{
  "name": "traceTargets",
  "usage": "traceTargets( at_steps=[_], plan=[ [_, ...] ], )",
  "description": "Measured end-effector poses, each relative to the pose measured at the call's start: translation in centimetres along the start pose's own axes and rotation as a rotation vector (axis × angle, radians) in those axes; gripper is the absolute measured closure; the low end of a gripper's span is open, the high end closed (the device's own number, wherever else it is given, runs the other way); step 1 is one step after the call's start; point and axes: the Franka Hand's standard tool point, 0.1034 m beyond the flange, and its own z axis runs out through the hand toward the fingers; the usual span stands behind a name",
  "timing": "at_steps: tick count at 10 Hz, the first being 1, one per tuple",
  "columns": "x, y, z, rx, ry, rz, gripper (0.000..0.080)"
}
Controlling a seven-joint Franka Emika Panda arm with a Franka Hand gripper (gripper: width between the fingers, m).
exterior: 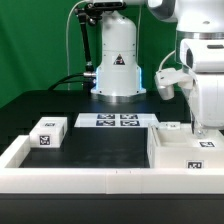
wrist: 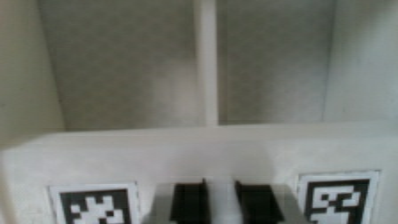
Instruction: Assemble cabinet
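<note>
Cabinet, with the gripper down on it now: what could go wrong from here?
1. In the wrist view the gripper sits at the cabinet's edge between two tags, fingers close together. I cannot tell if they grip it, so a lift may slip.
2. In the exterior view the cabinet lies near the border rail; a push could jam it there.
</note>
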Motion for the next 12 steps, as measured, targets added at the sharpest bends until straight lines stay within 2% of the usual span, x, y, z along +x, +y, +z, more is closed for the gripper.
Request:
traceTargets(
  at_steps=[1, 2, 3, 4, 5, 6, 7, 8, 12],
  plan=[
    [-0.01, 0.01, -0.03, 0.001, -0.001, 0.0, 0.0729],
    [-0.06, -0.01, 0.01, 0.002, -0.001, 0.001, 0.0551],
    [-0.07, -0.01, 0.01, 0.002, -0.001, 0.001, 0.0551],
    [-0.07, -0.01, 0.01, 0.002, -0.001, 0.001, 0.0416],
    [-0.08, -0.01, 0.01, 0.002, -0.001, 0.001, 0.0224],
    [-0.09, -0.01, 0.01, 0.002, -0.001, 0.001, 0.009],
    [-0.1, 0.0, 0.02, 0.002, -0.001, 0.001, 0.0028],
    [-0.1, 0.0, 0.01, 0.002, -0.001, 0.001, 0.0005],
    [-0.1, 0.0, 0.01, 0.002, -0.001, 0.001, 0.0002]
  ],
)
